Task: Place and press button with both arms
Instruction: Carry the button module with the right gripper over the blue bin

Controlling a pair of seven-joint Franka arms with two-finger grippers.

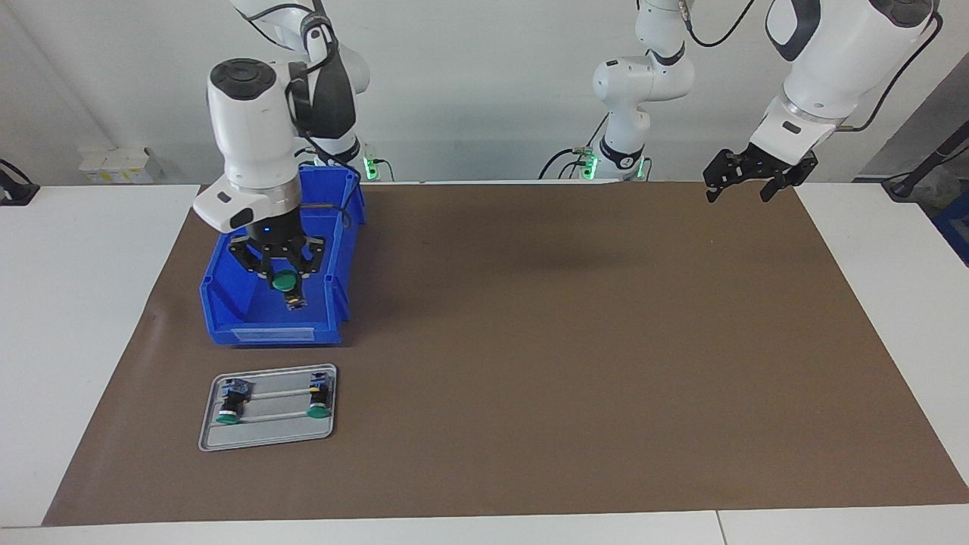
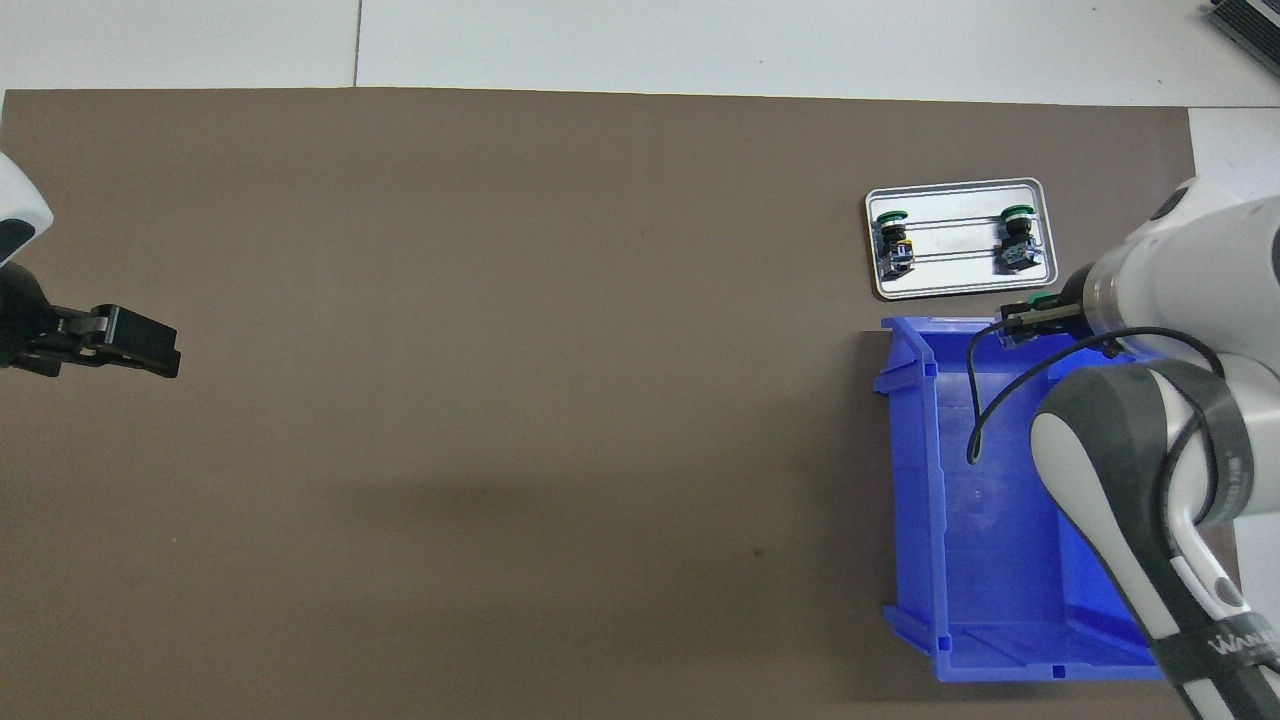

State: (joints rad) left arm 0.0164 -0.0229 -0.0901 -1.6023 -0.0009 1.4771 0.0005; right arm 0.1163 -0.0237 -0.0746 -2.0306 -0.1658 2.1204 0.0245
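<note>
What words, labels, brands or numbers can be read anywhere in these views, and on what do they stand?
"WAN...": white letters on the black strap around the right arm, cut off at the edge of the overhead view; the rest cannot be read.
Label strip on the front of the blue bin: nothing on it can be made out.
Markings on the two buttons in the tray: too small to read.

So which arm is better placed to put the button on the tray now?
The right one. The right gripper already holds the button over the blue bin, next to the tray. The left gripper waits open at the table's other end.
</note>
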